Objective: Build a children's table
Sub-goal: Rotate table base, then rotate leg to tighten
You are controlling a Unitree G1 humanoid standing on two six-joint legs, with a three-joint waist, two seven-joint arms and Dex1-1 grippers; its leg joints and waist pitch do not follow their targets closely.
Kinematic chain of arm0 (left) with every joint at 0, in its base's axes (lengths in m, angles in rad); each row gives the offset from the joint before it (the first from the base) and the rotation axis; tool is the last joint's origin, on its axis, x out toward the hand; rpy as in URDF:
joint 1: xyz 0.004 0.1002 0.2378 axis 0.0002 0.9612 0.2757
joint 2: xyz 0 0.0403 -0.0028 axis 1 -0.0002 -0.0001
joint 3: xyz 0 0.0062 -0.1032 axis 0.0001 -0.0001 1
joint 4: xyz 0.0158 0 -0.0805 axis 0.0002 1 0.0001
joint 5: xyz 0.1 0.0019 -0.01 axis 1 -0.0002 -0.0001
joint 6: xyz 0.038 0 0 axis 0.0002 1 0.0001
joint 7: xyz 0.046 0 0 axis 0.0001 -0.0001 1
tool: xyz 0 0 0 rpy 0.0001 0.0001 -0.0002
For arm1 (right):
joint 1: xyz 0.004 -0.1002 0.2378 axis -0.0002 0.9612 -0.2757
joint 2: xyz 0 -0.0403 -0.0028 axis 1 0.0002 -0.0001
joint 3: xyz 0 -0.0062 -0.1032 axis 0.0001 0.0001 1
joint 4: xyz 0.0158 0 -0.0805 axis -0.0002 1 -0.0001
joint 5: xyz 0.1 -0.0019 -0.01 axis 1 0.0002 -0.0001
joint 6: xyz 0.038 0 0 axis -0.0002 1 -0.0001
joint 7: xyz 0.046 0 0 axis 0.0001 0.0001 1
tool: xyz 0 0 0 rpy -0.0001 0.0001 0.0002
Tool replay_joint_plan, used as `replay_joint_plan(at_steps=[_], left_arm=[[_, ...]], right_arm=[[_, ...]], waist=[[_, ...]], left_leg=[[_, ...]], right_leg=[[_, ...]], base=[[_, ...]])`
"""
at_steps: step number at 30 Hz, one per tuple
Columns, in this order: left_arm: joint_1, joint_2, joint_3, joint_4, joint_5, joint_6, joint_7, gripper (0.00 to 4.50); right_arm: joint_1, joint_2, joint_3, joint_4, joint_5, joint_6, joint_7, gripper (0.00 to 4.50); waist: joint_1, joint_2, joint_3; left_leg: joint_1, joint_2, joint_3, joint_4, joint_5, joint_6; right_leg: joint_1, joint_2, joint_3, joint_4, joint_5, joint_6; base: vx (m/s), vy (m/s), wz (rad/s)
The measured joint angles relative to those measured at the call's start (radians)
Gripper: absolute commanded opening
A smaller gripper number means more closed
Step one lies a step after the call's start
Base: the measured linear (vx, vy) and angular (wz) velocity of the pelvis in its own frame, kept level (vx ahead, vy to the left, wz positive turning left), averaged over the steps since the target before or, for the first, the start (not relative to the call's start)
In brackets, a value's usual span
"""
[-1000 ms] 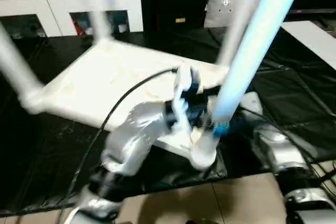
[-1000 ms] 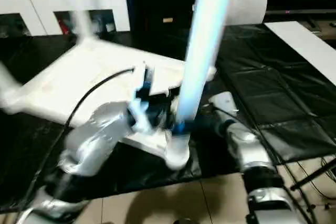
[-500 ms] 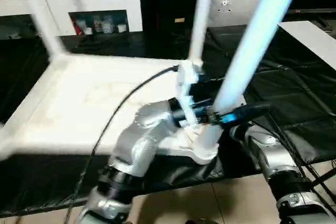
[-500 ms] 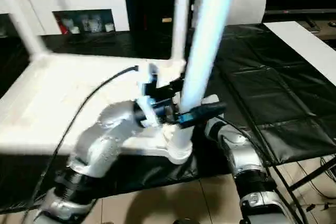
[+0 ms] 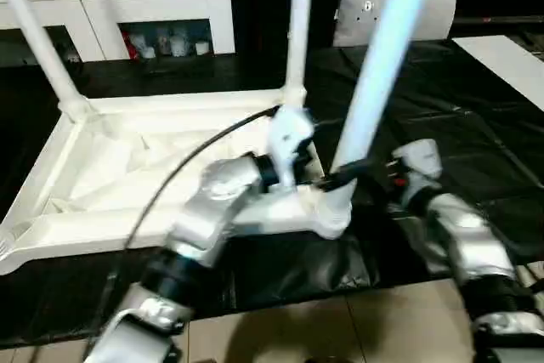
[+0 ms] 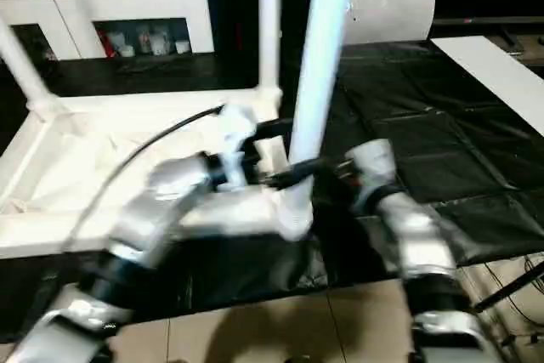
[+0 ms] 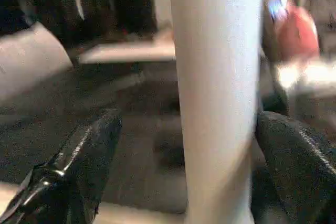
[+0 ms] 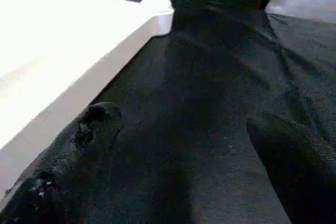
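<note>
Your left end effector (image 7: 173, 171) stands wide around the near leg (image 5: 374, 74), the right end effector (image 8: 184, 171) open and empty; hold that stiff, slick, light leg low, near its socket (image 5: 327, 214).

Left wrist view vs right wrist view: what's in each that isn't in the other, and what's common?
Left wrist: a white table leg standing between the open fingers of the left gripper, with a gap on at least one side, and a blurred red thing behind. Right wrist: the table top's rim beside the right gripper, with nothing between its open fingers. Both: the black mat and two spread black fingers.
</note>
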Motion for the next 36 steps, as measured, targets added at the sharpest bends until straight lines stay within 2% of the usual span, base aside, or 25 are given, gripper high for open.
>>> replay_joint_plan(at_steps=[4, 9, 10, 13, 14, 17, 20, 21, 26, 27, 28, 30, 33, 36], left_arm=[[0.028, 0.085, -0.026, 0.033, 0.009, -0.003, -0.109, 4.41], [0.006, 0.122, -0.068, 0.117, 0.045, 0.0, -0.178, 4.41], [-0.012, 0.125, -0.082, 0.151, 0.067, -0.006, -0.184, 4.14], [-0.044, 0.146, -0.093, 0.241, 0.122, -0.012, -0.186, 4.05], [-0.05, 0.146, -0.093, 0.26, 0.129, -0.012, -0.186, 4.05], [-0.074, 0.14, -0.106, 0.301, 0.139, -0.018, -0.197, 3.67], [-0.088, 0.132, -0.114, 0.323, 0.139, -0.011, -0.217, 3.61], [-0.091, 0.131, -0.114, 0.33, 0.14, -0.006, -0.224, 3.33], [-0.092, 0.119, -0.114, 0.342, 0.139, 0.004, -0.263, 3.15], [-0.093, 0.116, -0.114, 0.342, 0.139, 0.005, -0.268, 2.87], [-0.093, 0.114, -0.114, 0.342, 0.139, 0.006, -0.272, 2.79], [-0.093, 0.112, -0.114, 0.342, 0.139, 0.01, -0.278, 2.77], [-0.097, 0.107, -0.113, 0.342, 0.135, 0.029, -0.282, 2.41], [-0.103, 0.107, -0.113, 0.342, 0.135, 0.053, -0.294, 2.33]], right_arm=[[0.058, -0.061, 0.003, -0.07, 0.051, 0.016, 0.142, 4.5], [0.091, -0.097, 0.022, -0.151, 0.099, 0.045, 0.264, 4.5], [0.103, -0.114, 0.029, -0.172, 0.106, 0.053, 0.291, 4.5], [0.141, -0.154, 0.058, -0.233, 0.116, 0.068, 0.376, 4.5], [0.155, -0.16, 0.064, -0.251, 0.119, 0.075, 0.396, 4.5], [0.189, -0.176, 0.083, -0.315, 0.151, 0.111, 0.463, 4.5], [0.195, -0.199, 0.091, -0.345, 0.162, 0.126, 0.497, 4.5], [0.197, -0.206, 0.091, -0.355, 0.167, 0.129, 0.506, 4.5], [0.209, -0.224, 0.091, -0.362, 0.181, 0.139, 0.523, 4.5], [0.211, -0.224, 0.091, -0.366, 0.181, 0.147, 0.526, 4.5], [0.215, -0.224, 0.091, -0.374, 0.182, 0.151, 0.527, 4.5], [0.219, -0.224, 0.091, -0.392, 0.183, 0.153, 0.529, 4.5], [0.219, -0.224, 0.092, -0.399, 0.184, 0.155, 0.529, 4.5], [0.219, -0.225, 0.093, -0.399, 0.188, 0.163, 0.529, 4.5]], waist=[[0.013, 0.001, 0.0], [0.024, 0.001, 0.0], [0.028, 0.001, 0.0], [0.029, 0.002, 0.0], [0.029, 0.002, 0.0], [0.028, 0.003, -0.001], [0.029, 0.003, -0.001], [0.03, 0.003, -0.001], [0.033, 0.003, -0.001], [0.034, 0.003, -0.001], [0.035, 0.003, -0.001], [0.036, 0.003, -0.001], [0.042, 0.003, -0.001], [0.046, 0.003, -0.001]], left_leg=[[0.0, 0.0, 0.0, 0.0, 0.0, 0.0], [0.001, 0.0, 0.0, 0.0, 0.0, 0.0], [0.001, 0.0, 0.0, 0.0, 0.0, 0.0], [0.0, 0.0, 0.0, 0.0, 0.0, 0.0], [0.0, 0.0, 0.0, 0.0, 0.0, 0.0], [0.0, -0.001, 0.0, 0.0, 0.0, 0.001], [0.0, -0.001, 0.0, 0.0, 0.0, 0.001], [0.0, -0.001, 0.0, 0.0, 0.0, 0.001], [0.0, 0.0, 0.0, 0.0, 0.0, 0.001], [0.0, -0.001, 0.0, 0.0, 0.0, 0.001], [-0.001, 0.0, 0.0, -0.001, 0.0, 0.001], [0.0, 0.0, 0.0, -0.001, 0.0, 0.001], [0.0, 0.0, 0.0, -0.001, 0.0, 0.001], [0.0, 0.0, 0.0, -0.001, 0.0, 0.002]], right_leg=[[0.0, 0.0, 0.0, -0.001, 0.0, 0.0], [0.001, -0.001, 0.0, -0.001, 0.0, 0.0], [0.001, -0.001, 0.0, -0.001, 0.0, 0.0], [0.001, -0.001, -0.001, -0.001, 0.0, 0.0], [0.001, -0.001, -0.001, -0.002, 0.0, 0.0], [0.001, -0.001, -0.001, -0.003, 0.0, 0.001], [0.001, -0.001, -0.001, -0.004, 0.0, 0.001], [0.001, -0.001, -0.001, -0.004, 0.0, 0.001], [0.001, -0.001, -0.001, -0.005, 0.0, 0.001], [0.001, -0.001, -0.001, -0.005, 0.0, 0.001], [0.001, -0.001, -0.001, -0.005, 0.0, 0.001], [0.001, -0.001, -0.001, -0.006, 0.0, 0.001], [0.002, -0.001, -0.001, -0.006, 0.0, 0.001], [0.002, -0.001, -0.001, -0.006, 0.0, 0.001]], base=[[0.0, 0.0, 0.0], [0.0, 0.0, 0.0], [0.0, 0.0, 0.0], [0.0, 0.0, 0.0], [0.0, 0.0, 0.0], [0.0, 0.0, 0.0], [0.0, 0.0, 0.0], [0.0, 0.0, 0.0], [0.0, 0.0, 0.0], [0.0, 0.0, 0.0], [0.0, 0.0, 0.0], [0.0, 0.0, 0.0], [0.0, 0.0, 0.0], [0.0, 0.0, 0.0]])
